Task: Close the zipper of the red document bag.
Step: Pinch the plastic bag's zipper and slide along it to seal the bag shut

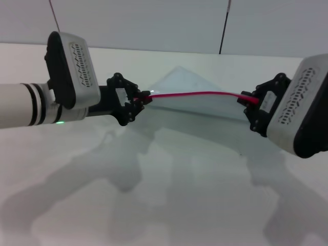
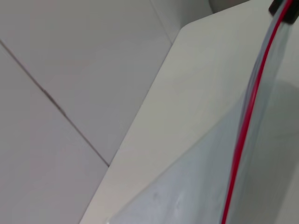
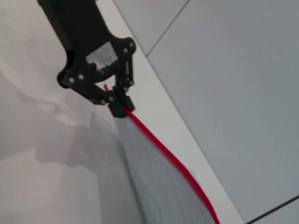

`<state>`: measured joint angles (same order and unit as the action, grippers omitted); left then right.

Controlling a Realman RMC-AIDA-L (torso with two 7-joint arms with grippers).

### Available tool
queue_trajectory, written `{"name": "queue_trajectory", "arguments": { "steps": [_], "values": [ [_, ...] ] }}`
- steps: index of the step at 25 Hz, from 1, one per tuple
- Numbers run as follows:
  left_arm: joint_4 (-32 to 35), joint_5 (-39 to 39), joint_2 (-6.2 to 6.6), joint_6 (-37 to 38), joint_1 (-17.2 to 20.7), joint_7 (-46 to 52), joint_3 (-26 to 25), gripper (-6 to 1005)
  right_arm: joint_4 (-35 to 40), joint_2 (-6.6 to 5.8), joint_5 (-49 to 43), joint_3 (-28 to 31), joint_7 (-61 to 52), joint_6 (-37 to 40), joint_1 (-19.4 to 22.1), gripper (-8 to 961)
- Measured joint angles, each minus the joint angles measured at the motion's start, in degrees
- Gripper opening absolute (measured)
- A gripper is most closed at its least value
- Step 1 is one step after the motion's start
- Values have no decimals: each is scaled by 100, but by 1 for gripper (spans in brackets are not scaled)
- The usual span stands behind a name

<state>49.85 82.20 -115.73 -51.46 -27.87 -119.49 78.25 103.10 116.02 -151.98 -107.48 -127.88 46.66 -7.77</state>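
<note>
The red document bag [image 1: 197, 105], a translucent pale pouch, hangs tilted above the white table, held up by its top edge. The zipper [image 1: 200, 94] is a thin red strip stretched between both grippers. My left gripper [image 1: 144, 98] is shut on the zipper's left end; the right wrist view shows the left gripper [image 3: 120, 106] pinching the red strip [image 3: 163, 149]. My right gripper [image 1: 249, 100] is shut on the zipper's right end. In the left wrist view the zipper [image 2: 245, 126] runs along the bag [image 2: 196, 186] up to dark fingers [image 2: 286, 8] at the corner.
The white table [image 1: 169, 195] spreads under the bag, carrying only the arms' shadows. A pale wall [image 1: 154, 20] with dark seams stands just beyond the table's far edge.
</note>
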Motion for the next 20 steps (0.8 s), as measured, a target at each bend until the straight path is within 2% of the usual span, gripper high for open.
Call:
{"name": "queue_trajectory", "arguments": {
  "steps": [11, 20],
  "values": [
    [-243, 2, 11, -19, 143, -214, -510, 143, 246, 8, -8, 190, 0, -1, 219, 146],
    [-240, 7, 16, 11, 279, -263, -705, 162, 301, 7, -7, 288, 11, -1, 294, 151]
  ]
}}
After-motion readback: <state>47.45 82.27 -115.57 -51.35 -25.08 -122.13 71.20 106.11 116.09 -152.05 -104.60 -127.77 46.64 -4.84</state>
